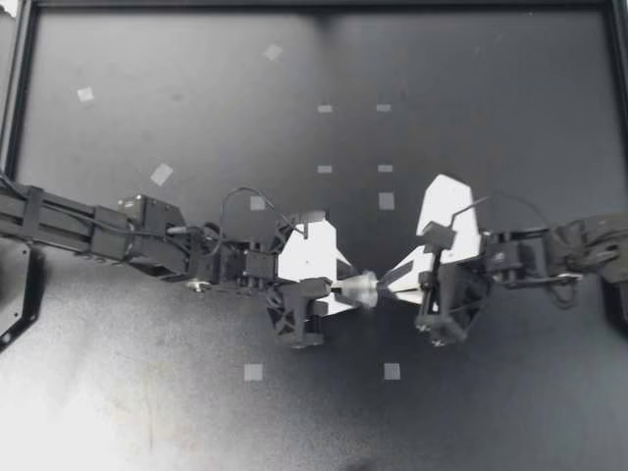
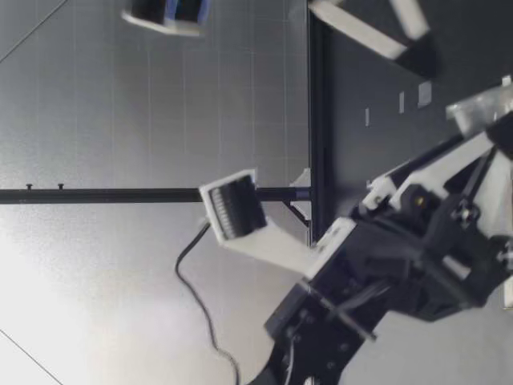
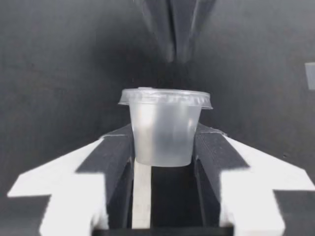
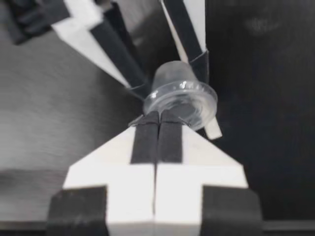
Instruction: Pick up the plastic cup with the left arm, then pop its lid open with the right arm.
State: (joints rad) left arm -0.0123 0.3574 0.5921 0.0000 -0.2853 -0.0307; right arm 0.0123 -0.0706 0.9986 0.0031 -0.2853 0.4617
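A small clear plastic cup [image 1: 358,287] with a clear lid [image 3: 165,97] sits near the middle of the dark table [image 1: 491,98], between the two arms. My left gripper [image 1: 341,287] is clamped on it. In the left wrist view its two black-padded fingers [image 3: 115,157] press the lower half of the cup from both sides. The cup points away from this gripper, with the lid at the far end.

My right gripper [image 1: 385,283] comes in from the opposite side and faces the lid. In the right wrist view its fingers [image 4: 145,137] are pressed flat together, and their tips are just short of the lid's rim. The rim is not pinched between them.

Small pale tape squares [image 1: 253,372] dot the table around both arms.
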